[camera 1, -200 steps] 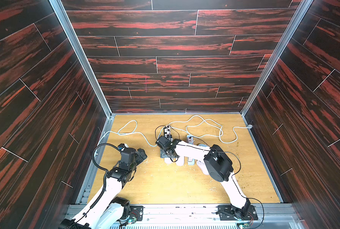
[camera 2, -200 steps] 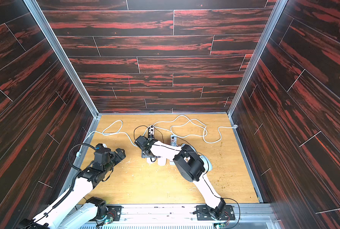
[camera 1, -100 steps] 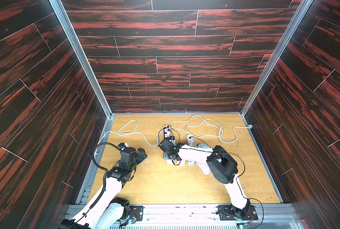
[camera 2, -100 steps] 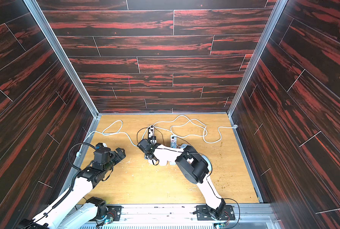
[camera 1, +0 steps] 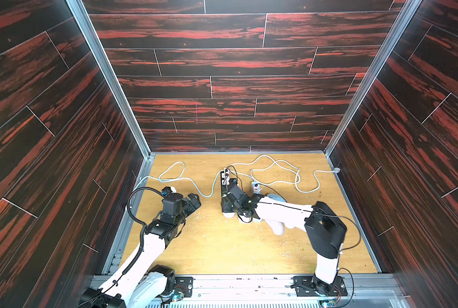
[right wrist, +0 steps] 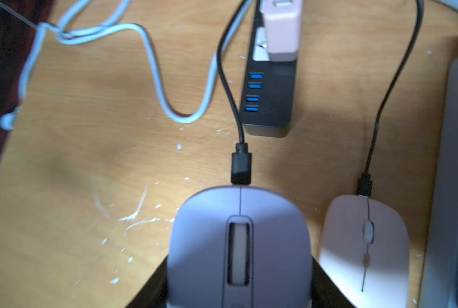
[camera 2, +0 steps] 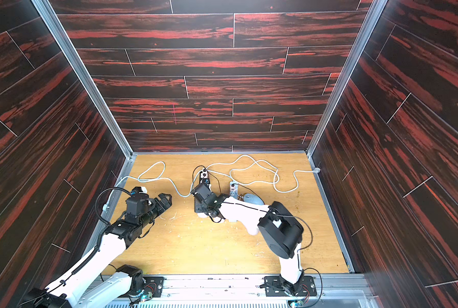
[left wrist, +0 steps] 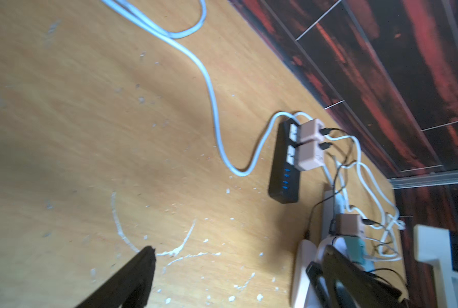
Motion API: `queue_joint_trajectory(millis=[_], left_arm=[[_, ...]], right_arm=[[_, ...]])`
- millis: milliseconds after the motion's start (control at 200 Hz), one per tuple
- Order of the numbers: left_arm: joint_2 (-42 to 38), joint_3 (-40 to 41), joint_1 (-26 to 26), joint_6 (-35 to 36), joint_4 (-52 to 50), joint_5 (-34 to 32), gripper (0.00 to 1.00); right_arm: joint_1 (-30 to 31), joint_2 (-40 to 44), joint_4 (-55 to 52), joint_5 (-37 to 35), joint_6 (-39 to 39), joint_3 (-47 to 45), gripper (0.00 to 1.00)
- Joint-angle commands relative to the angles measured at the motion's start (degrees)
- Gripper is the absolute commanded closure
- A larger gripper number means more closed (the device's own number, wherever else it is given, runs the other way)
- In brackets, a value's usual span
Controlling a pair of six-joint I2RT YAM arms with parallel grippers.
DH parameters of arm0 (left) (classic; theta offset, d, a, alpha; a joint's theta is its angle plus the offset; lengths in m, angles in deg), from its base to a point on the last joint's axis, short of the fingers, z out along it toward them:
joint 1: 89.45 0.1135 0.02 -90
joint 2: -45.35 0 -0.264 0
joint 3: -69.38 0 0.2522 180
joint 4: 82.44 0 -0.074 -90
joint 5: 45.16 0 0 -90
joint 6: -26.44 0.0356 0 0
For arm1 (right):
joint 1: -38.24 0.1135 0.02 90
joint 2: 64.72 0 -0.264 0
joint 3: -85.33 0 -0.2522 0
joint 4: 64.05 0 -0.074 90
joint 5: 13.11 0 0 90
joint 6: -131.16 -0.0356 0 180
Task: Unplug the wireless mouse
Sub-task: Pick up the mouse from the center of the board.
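Clutter crowds the table below the raised lilac mouse (right wrist: 238, 213). A pink mouse (right wrist: 366, 248) lies just beside it with its own black wire. A black power strip (right wrist: 271, 101) carrying a pink charger (right wrist: 282, 29) lies ahead, and a pale cable (right wrist: 153, 66) loops near. A black plug (right wrist: 240, 166) sits in the lilac mouse's front. The right gripper (right wrist: 239, 266) is closed on this mouse's sides. The left gripper (camera 1: 194, 204) hangs wide open, well apart. Since one second ago the right elbow has swung outward; the left arm has moved a little.

Bare table (right wrist: 89, 160) beside black plug (right wrist: 241, 166), power strip (right wrist: 269, 106) just past it
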Motion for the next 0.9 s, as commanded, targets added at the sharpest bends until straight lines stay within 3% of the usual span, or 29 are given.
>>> queue_joint_trajectory(millis=[0, 230, 506, 777, 897], left_arm=[[0.8, -2.4, 0.3, -1.2, 4.6, 4.0, 0.02], [3.2, -2.8, 0.2, -4.0, 11.3, 9.7, 0.03], [12.3, -5.2, -0.9, -7.5, 22.1, 20.9, 0.06], [17.3, -7.2, -5.5, -9.3, 27.3, 19.6, 0.09], [19.8, -8.0, -8.0, -9.8, 29.5, 19.5, 0.13]], right_arm=[[-1.2, 3.1, 6.1, 6.7, 6.6, -3.3, 0.87], [-7.3, 8.3, 18.0, 22.6, 7.1, -13.3, 0.97], [-10.7, 12.3, 26.1, 31.0, 10.0, -20.8, 1.0], [-12.8, 15.4, 31.0, 38.9, 13.0, -25.9, 1.0], [-12.9, 16.4, 30.8, 38.4, 13.7, -26.5, 1.0]])
